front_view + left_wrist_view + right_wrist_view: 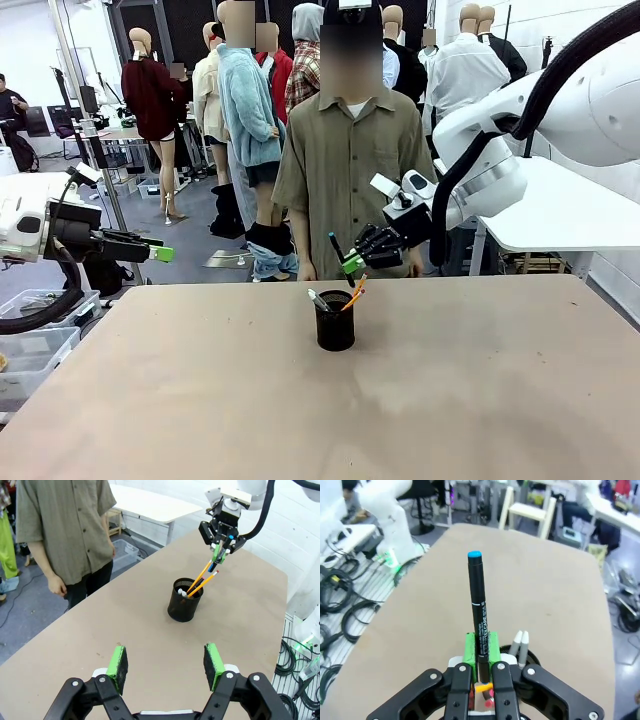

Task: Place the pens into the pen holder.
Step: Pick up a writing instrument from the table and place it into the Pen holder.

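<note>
The black mesh pen holder (pixel 335 322) (pixel 182 601) stands mid-table. A silver-grey pen (pixel 317 299) (pixel 520 642) and two yellow-orange pencils (pixel 355 293) (pixel 202 578) lean inside it. Just above its rim my right gripper (pixel 352 265) (pixel 220 551) (pixel 480 649) is shut on the dark pen with the blue tip (pixel 334 247) (pixel 478 600). The pen's blue end points up and away from the cup, and its lower end sticks out below the fingers. My left gripper (pixel 160 253) (pixel 166 662) hangs open and empty off the table's left side, well away from the holder.
A person in an olive shirt (pixel 350 150) (pixel 65 525) stands at the far edge behind the holder, arms down. A plastic bin (pixel 30 345) sits beside the table's left edge. Cables (pixel 350 615) lie on the floor past one side of the table.
</note>
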You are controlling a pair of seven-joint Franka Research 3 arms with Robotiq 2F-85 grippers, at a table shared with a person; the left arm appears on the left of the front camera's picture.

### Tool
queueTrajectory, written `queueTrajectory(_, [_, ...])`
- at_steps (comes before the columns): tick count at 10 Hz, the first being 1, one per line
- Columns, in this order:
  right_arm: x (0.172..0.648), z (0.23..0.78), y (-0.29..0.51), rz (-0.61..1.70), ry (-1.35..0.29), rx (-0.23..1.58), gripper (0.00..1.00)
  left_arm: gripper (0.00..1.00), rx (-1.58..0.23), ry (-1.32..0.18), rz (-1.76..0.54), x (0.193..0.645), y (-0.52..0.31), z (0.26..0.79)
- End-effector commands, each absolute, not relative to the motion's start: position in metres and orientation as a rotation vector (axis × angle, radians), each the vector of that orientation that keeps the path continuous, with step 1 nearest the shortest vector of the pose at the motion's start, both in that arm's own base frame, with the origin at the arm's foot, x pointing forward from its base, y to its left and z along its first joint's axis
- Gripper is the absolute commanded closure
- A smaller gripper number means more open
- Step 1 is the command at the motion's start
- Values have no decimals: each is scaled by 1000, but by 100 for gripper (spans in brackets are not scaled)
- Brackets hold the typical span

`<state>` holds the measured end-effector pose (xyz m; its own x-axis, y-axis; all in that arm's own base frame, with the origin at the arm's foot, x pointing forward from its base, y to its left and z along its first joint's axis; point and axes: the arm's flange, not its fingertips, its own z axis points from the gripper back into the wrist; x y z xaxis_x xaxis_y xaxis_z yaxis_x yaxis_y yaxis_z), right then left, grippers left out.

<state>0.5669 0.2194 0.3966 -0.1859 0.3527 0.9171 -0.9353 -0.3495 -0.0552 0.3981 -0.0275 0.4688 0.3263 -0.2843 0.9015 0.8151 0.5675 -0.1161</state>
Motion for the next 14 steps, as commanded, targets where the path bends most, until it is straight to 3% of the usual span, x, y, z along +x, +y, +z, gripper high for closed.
queueTrajectory(1, [586, 390, 226, 1710, -836, 1172, 100, 20, -648, -1015, -804, 400, -28, 465])
queueTrajectory(5, [606, 377, 252, 1686, -739, 1260, 100, 20, -648, -1015, -804, 400, -28, 465])
queueTrajectory(14, [615, 357, 263, 1709, -669, 1258, 100, 20, -648, -1015, -804, 400, -28, 465])
